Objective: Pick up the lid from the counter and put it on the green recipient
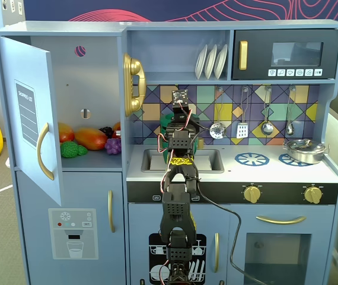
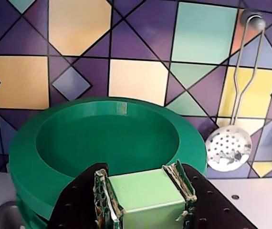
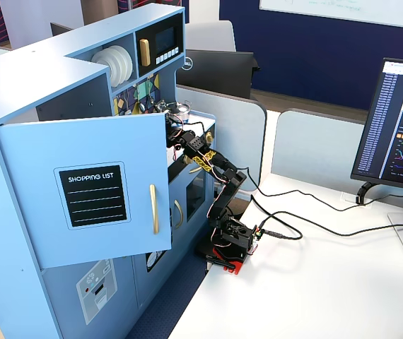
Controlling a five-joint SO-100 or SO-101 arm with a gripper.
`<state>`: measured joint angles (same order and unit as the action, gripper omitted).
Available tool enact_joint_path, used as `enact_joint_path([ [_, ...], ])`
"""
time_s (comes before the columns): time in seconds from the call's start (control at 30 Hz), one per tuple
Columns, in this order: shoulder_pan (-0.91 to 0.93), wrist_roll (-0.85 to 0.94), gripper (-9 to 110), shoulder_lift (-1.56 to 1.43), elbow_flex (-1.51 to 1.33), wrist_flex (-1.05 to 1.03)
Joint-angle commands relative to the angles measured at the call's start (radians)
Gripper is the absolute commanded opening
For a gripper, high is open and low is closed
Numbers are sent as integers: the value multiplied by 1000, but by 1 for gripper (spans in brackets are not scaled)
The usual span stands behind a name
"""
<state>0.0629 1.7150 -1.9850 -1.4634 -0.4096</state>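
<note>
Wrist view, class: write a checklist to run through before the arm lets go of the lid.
1. Jaws shut on the knob of the lid: ok.
2. Pot rim showing just beneath the lid: ok.
3. Lid centred on the pot: cannot tell, most of the rim is hidden.
4. Lid fully seated: cannot tell.
5. Hanging slotted spoon clear of the lid: ok.

In a fixed view the arm (image 1: 178,178) hides most of the green recipient (image 1: 165,122); the open door (image 3: 88,191) hides the worktop.
</note>
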Motion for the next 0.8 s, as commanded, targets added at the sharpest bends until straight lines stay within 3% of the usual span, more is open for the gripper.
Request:
enact_joint_path([
  [0.0, 21, 17, 0, -12, 2, 11],
  [0.77, 5, 15, 0, -69, -74, -23],
])
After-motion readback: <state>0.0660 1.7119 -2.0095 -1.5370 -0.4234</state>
